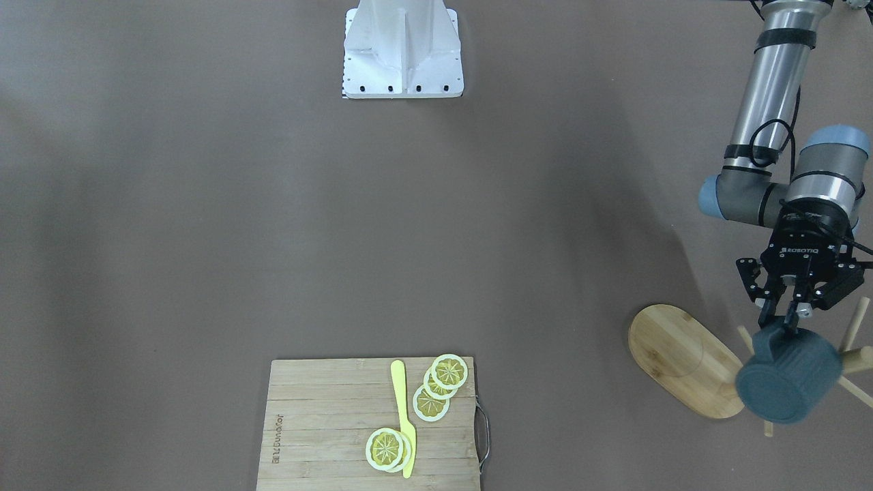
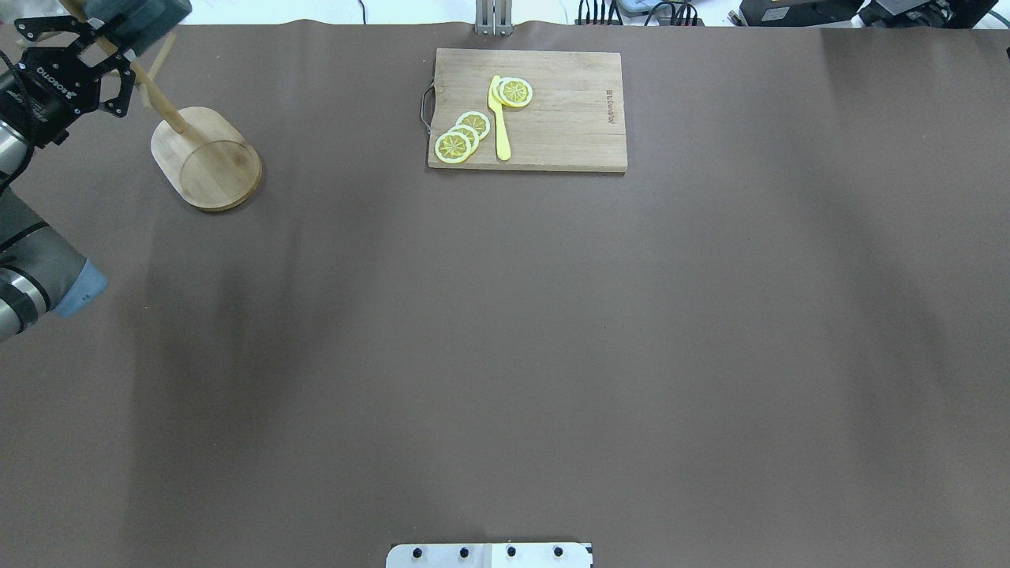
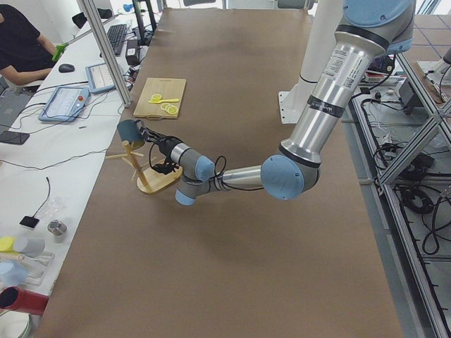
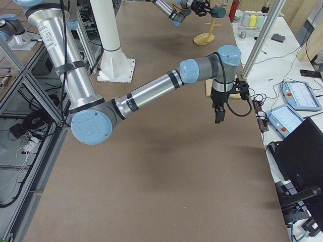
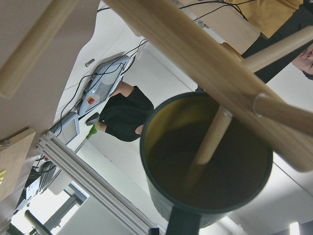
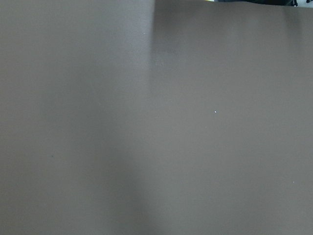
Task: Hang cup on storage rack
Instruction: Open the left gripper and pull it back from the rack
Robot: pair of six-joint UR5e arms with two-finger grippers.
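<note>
Cup (image 1: pixel 791 382): held tilted among the upper pegs of the storage rack (image 1: pixel 682 358), above its base; one peg (image 5: pixel 210 142) is seen reaching into the mouth.
Left gripper (image 1: pixel 784 320): clamped on the cup at its handle side.
Right gripper (image 4: pixel 218 113): well apart from the rack; its state cannot be told.
Handling: judged rigid, weighty, smooth and chip-prone; a firm hold near the handle is advised.

The left arm stretches out low with its wrist bent. Its hand (image 1: pixel 786 319) is at the top of the storage rack (image 1: pixel 682 358), clamped on the handle of the cup (image 1: pixel 788 382). The right arm reaches out well apart from the storage rack. Its hand (image 4: pixel 218 114) points straight down above the tabletop (image 4: pixel 151 166), and its finger spacing is unclear.
</note>
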